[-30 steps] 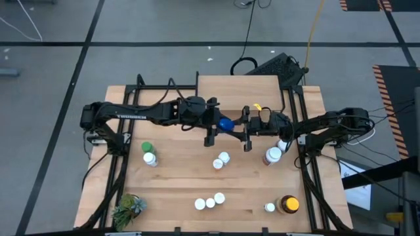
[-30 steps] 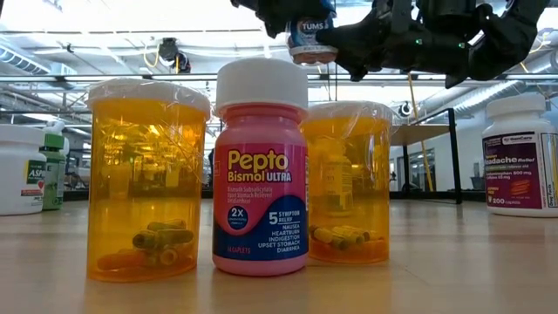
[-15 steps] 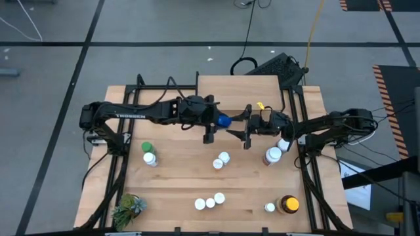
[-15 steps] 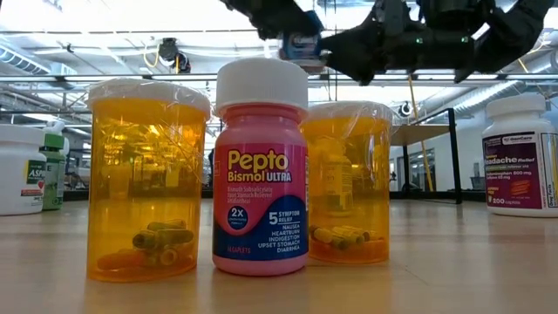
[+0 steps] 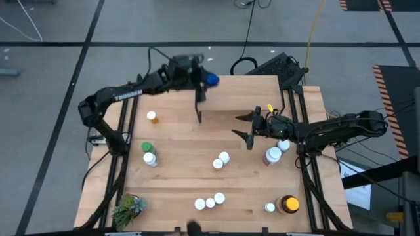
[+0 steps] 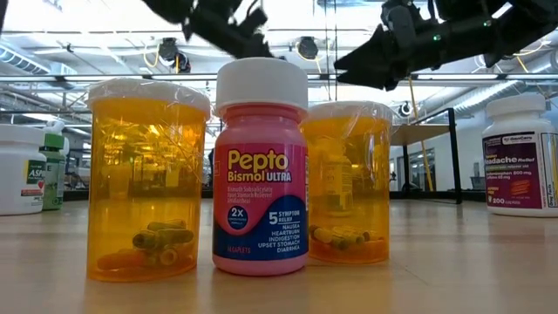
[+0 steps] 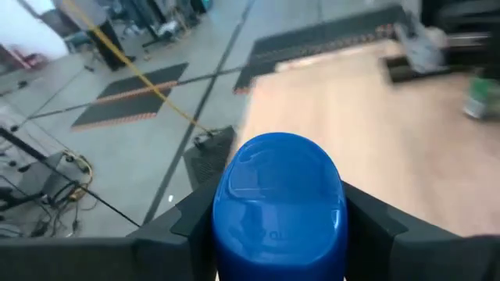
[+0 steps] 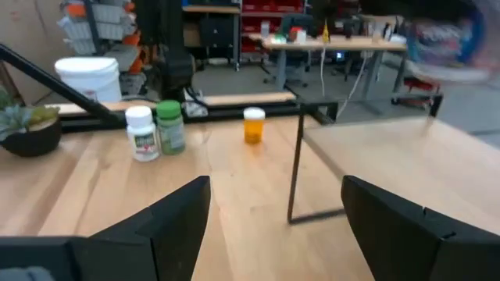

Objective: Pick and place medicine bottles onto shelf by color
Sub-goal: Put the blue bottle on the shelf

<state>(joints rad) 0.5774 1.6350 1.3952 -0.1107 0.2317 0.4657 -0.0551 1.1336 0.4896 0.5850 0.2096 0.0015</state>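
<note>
Left gripper pinches the blue-capped bottle over the shelf; right gripper hangs spread; most bottles remain unsorted.

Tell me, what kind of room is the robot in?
Probably a robotics lab or workshop. The wooden table stands on a bare grey floor with taped lines, cables trail across it, and the right wrist view shows workbenches and storage racks.

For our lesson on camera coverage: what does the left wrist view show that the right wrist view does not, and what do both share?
Only the left wrist view clearly shows the blue-capped bottle held in the left gripper. Only the right wrist view shows the open right gripper, a small orange bottle, a green-capped bottle beside a white-capped bottle, and a plant. Both show the light wooden tabletop and the held bottle.
</note>
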